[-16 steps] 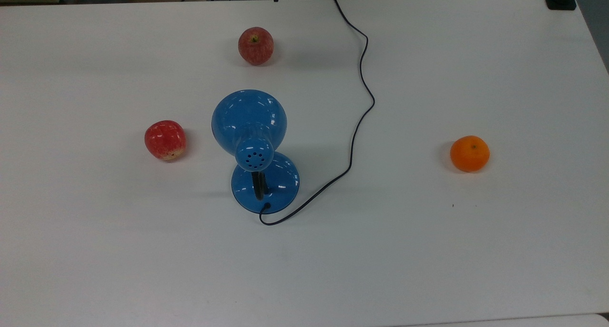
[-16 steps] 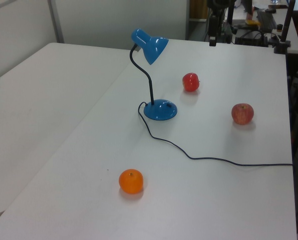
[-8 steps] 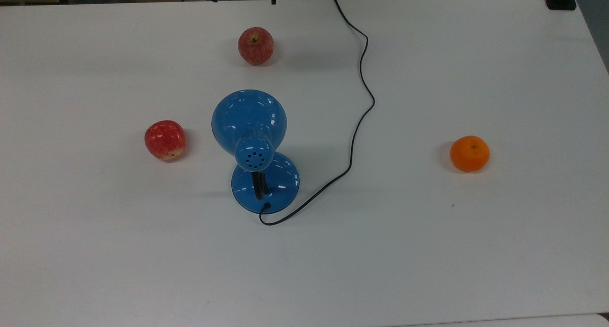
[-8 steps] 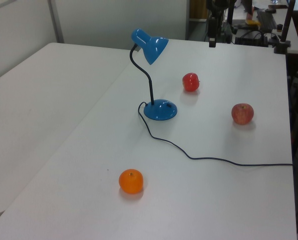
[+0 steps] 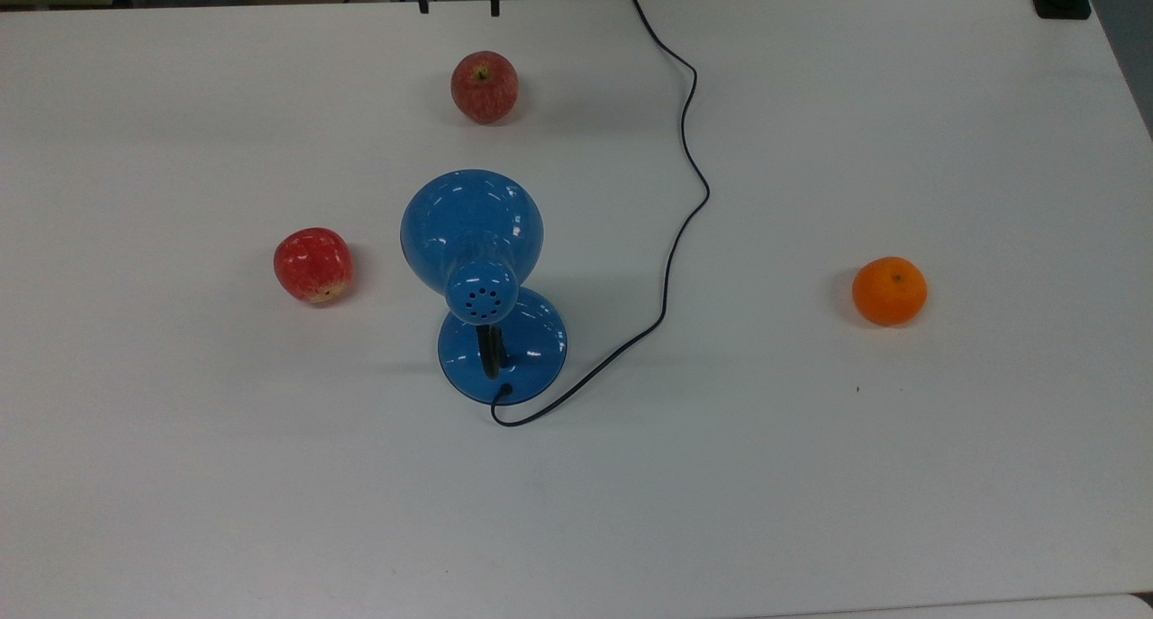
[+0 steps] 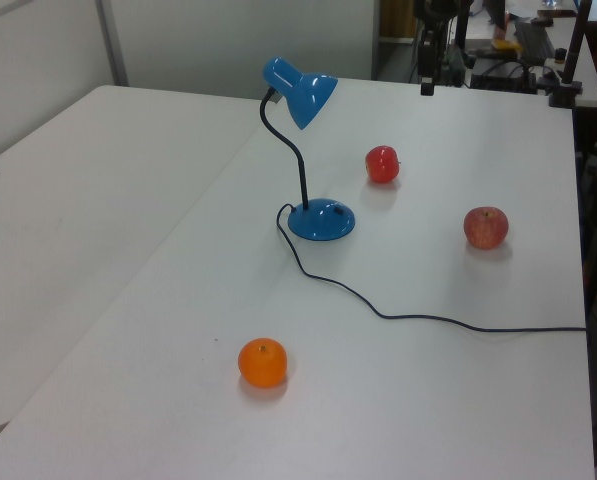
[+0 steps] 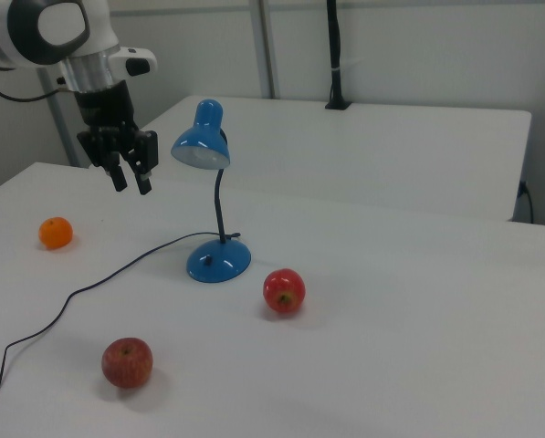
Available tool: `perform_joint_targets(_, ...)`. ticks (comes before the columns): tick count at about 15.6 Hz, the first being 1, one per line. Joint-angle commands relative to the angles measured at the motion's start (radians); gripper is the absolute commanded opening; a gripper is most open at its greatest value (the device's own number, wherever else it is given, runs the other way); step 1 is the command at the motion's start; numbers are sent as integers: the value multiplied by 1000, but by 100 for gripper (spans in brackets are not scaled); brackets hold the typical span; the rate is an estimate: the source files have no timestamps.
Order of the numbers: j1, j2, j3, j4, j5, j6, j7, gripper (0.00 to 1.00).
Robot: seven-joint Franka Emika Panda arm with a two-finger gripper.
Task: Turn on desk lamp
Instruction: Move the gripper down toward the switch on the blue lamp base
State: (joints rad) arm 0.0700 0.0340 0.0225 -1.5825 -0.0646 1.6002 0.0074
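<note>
With jaws apart and empty, the gripper (image 7: 131, 182) hangs well away from the desk lamp (image 7: 214, 193), approach step; next, reach its base switch.

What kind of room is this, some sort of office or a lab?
Probably a robotics lab: a robot arm's gripper hangs open over a plain white table set with test props, a blue desk lamp, apples and an orange.

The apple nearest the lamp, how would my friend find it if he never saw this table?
Start at the blue desk lamp in the middle of the white table. Just to the top view's left of its shade lies a bright red apple. The other apple is paler and sits near the far edge, and the orange lies beyond the black cord.
</note>
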Motion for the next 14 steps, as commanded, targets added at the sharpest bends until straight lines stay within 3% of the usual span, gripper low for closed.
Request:
perform_joint_targets(1,10,4,-9,7,-9,-28,-26,0)
perform_joint_targets(8,14,14,-9,-30,-3,12,-63,0)
perform_joint_targets(14,16,76,-9,-139,-12,274,-47,0)
